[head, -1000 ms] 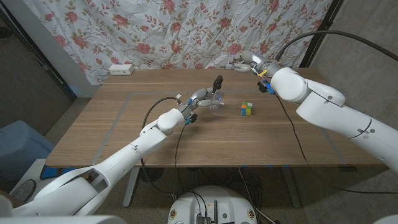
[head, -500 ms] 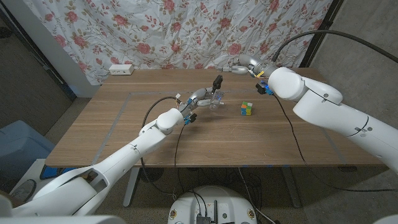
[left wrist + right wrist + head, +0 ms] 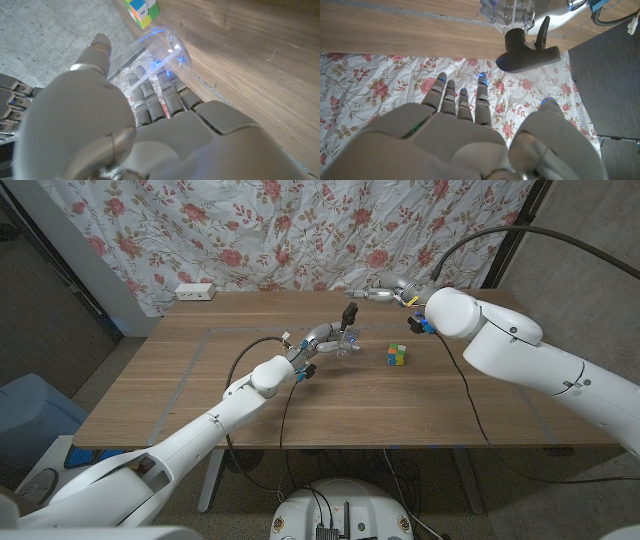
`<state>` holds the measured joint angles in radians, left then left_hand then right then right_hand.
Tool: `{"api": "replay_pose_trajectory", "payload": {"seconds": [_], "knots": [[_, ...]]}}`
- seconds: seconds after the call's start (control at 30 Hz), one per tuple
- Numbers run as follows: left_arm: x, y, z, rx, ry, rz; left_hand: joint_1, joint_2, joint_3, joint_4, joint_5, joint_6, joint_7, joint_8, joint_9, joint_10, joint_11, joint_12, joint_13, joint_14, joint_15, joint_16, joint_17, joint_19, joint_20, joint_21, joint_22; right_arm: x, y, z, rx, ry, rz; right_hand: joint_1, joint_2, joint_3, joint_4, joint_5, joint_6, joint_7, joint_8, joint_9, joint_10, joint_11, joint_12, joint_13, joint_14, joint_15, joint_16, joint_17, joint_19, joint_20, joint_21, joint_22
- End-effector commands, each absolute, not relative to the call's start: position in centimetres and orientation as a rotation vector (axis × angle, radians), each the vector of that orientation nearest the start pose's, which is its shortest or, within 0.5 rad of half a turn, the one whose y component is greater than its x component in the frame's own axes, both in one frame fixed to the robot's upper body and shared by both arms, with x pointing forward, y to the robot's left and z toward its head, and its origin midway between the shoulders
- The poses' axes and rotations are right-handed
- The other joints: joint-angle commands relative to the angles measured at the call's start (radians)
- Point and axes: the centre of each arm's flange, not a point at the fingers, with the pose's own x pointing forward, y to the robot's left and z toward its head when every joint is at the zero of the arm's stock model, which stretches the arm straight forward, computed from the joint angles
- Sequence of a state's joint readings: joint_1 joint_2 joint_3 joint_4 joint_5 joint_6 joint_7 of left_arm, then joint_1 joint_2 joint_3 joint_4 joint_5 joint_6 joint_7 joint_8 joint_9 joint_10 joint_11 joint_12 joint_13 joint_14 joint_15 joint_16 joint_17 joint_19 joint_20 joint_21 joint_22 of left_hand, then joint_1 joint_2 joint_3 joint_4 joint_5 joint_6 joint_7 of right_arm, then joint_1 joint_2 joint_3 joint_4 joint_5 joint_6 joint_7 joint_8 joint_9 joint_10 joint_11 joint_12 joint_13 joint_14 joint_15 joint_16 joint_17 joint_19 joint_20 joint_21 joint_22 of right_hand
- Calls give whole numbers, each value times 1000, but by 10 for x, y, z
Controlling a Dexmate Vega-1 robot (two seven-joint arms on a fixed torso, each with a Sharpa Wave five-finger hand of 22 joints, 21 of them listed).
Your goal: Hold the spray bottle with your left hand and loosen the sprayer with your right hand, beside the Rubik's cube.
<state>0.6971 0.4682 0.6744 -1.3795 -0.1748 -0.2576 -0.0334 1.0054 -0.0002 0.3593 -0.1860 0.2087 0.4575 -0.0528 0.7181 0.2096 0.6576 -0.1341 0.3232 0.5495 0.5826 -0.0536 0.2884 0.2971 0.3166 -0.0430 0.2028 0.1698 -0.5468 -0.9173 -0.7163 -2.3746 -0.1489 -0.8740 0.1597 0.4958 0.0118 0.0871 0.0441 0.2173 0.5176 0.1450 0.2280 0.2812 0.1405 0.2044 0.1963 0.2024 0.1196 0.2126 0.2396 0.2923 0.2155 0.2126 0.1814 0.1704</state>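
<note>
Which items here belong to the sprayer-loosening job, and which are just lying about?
Job: spray bottle, its black sprayer, left hand gripping the bottle, right hand open.
Lying about: Rubik's cube, white power strip, floral curtain.

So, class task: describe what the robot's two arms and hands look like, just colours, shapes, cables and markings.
Both arms are glossy white, rounded shells with bulging joints. A black cable runs outside each arm toward the wrist. The left hand and right hand are grey, smooth-backed, with segmented fingers and blue-lit tips. The right wrist carries blue fittings and a yellow mark.
</note>
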Motion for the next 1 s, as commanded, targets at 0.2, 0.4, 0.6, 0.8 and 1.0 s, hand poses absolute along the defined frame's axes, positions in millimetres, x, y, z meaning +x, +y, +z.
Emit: {"api": "replay_pose_trajectory", "payload": {"seconds": [0.2,0.4,0.6,0.8,1.0], "knots": [[633,116,-19,523,-682,-485,-118,114,31,19,-2,16,13,6,1,22,-19,-5,3,8,-110,-2,3,9,-21,-4,6,480,-132,111,-1255,-443,142,-38,-3,-13,6,-9,-16,23,-3,6,-10,11,3,4,-3,7,-1,0,1,4,8,3],[634,115,-20,523,-681,-487,-119,116,31,20,-2,15,15,6,1,23,-19,-5,4,6,-109,-3,4,9,-20,-4,6,480,-129,110,-1275,-424,143,-51,-4,-18,9,-9,-18,27,-4,6,-10,11,3,4,-3,7,-2,-1,4,4,9,3],[634,115,-20,524,-682,-489,-121,115,32,19,-2,16,14,6,1,23,-20,-6,4,7,-109,-3,4,9,-20,-4,6,483,-121,109,-1300,-404,166,-66,-7,-24,12,-7,-19,27,-4,6,-12,11,4,4,-4,7,-3,-2,9,4,10,3],[634,115,-20,522,-682,-487,-122,114,32,19,-2,16,14,5,1,24,-19,-6,5,7,-109,-3,5,9,-20,-4,6,485,-117,109,-1328,-386,144,-75,-12,-30,12,-5,-22,24,-5,6,-19,11,2,3,-7,7,-5,-4,10,4,10,3],[634,114,-20,521,-681,-489,-122,115,33,18,-2,16,13,5,1,25,-19,-6,5,6,-109,-4,5,9,-20,-4,6,486,-114,109,-1348,-373,133,-78,-15,-32,10,-2,-23,24,-5,6,-23,11,1,3,-10,7,-6,-5,11,4,10,3]]}}
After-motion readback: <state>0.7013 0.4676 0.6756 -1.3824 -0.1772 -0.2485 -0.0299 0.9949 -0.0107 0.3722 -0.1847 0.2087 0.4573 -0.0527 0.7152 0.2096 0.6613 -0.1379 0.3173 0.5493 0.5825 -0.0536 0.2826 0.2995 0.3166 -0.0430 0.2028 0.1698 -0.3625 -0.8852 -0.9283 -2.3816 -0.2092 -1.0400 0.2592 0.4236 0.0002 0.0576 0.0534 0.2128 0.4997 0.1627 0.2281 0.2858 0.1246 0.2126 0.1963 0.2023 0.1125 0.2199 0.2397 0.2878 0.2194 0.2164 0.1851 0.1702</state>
